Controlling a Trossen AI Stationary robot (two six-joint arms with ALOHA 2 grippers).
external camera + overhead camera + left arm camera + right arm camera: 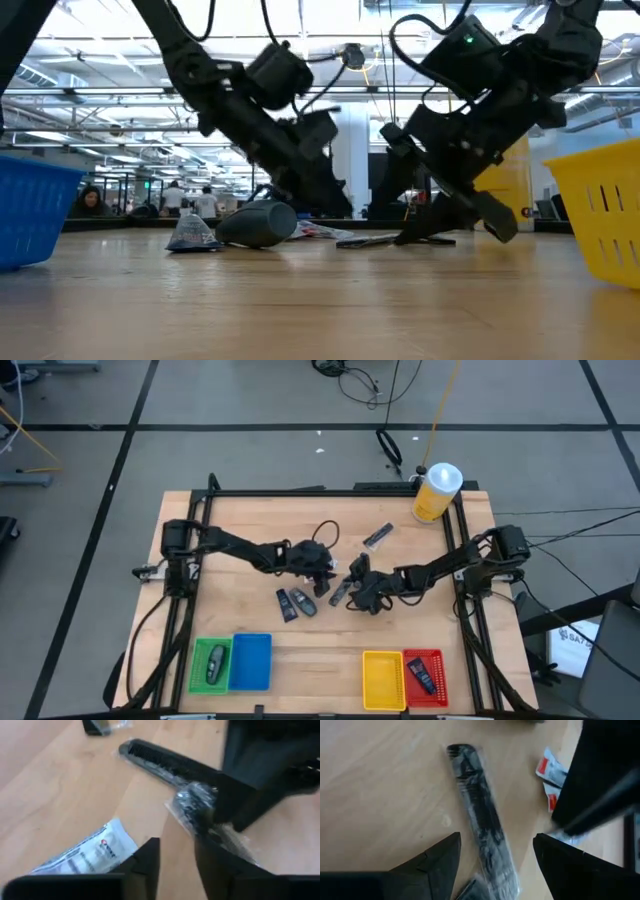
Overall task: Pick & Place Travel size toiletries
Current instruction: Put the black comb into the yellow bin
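Yellow bottle (436, 494) with white cap at table's (300, 660) far right corner. Green (209, 665), blue (251, 661), yellow (382, 680), red (424, 677) bins along near edge. People (190, 198), apparently, in distant room.

High view: overhead, straight down, takes in the whole worktop (250, 520), both arms and the floor around.

Low view: at worktop level from the near edge, facing the far room; arms close.

Left wrist view: close over the wood, looking toward the right arm.

Right wrist view: close, looking down.

Both wrist views share the wrapped black comb (165, 767) (480, 820).
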